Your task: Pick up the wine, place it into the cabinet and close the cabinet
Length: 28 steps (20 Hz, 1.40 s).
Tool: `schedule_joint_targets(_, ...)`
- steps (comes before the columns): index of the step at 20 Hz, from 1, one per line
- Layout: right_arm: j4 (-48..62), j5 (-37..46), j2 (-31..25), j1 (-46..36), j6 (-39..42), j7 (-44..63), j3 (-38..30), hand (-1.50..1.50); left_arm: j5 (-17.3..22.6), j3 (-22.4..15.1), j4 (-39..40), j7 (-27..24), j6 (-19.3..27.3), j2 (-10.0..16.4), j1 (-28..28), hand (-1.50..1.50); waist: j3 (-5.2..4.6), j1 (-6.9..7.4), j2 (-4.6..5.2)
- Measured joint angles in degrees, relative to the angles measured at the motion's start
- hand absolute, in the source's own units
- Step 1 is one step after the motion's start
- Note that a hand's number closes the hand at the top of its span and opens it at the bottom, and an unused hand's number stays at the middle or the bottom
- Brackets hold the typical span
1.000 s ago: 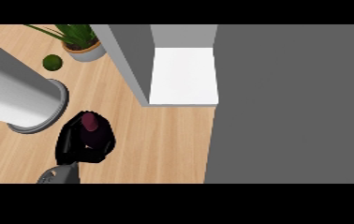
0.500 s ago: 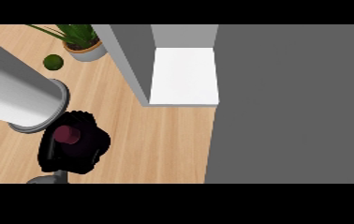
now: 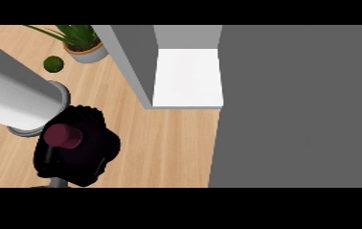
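Near the left edge, the left hand [image 3: 84, 151] comes in from the lower edge over the wooden bench [image 3: 170, 146]. Its black fingers [image 3: 88, 115] are curled round the wine [image 3: 63, 135], of which only the dark red cap shows from above; the hand hides the rest of the bottle. Whether the bottle stands on the bench or hangs just above it cannot be told. The right hand is not in sight.

Just beside the hand, a little farther and to the left, a big grey cylinder [image 3: 25, 101] rises toward the view; what it is cannot be told.

Farther and to the right stands the cabinet [image 3: 134, 60], well apart from the wine. Its white shelf [image 3: 187, 77] is bare and open to the view. A wide grey panel [image 3: 290, 103] fills the right side from near to far; it may be the open door, but that is a guess.

At the far left lie a small green fruit [image 3: 53, 63] and, beyond it, a potted plant [image 3: 83, 43].

Of the 3 steps, step 1 looks done or nearly so, with the grasp made. The next move would call for carrying the bottle up and to the far right, past the cabinet's grey side wall, and keeping it upright so it can be set on the white shelf.
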Motion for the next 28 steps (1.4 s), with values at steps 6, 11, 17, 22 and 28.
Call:
schedule_joint_targets(6, 0.1, 0.1, 0.4, -0.1, 0.0, 0.1, 0.7, -1.5, -3.4, -5.9, -9.1, 10.3, 5.3, -3.1, -1.5, 1.5, -0.01, -0.1, 0.02)
schedule_joint_targets(11, 0.5, -0.2, 0.4, -0.6, 0.6, -0.3, -0.3, -1.5, -5.4, -9.7, -12.2, 16.4, 8.9, -6.4, -5.6, 1.5, -0.02, -0.18, 0.07)
schedule_joint_targets(17, 0.1, -0.5, 0.7, -0.1, 0.6, -0.1, -0.4, -1.5, -7.1, -16.2, -10.8, 20.6, 18.6, -8.7, -13.4, 1.5, -0.03, -0.55, 0.08)
schedule_joint_targets(22, 0.2, -0.7, 0.8, 0.4, 1.0, -0.4, -0.5, -1.5, -7.6, -20.7, -7.2, 21.6, 27.2, -9.2, -20.2, 1.5, -0.03, -0.65, 0.12)
schedule_joint_targets(28, 0.3, -0.8, 1.4, 1.9, 1.9, -2.0, -0.2, -1.5, -8.6, -23.4, -3.1, 23.5, 35.6, -9.4, -27.7, 1.5, -0.03, -0.64, 0.11)
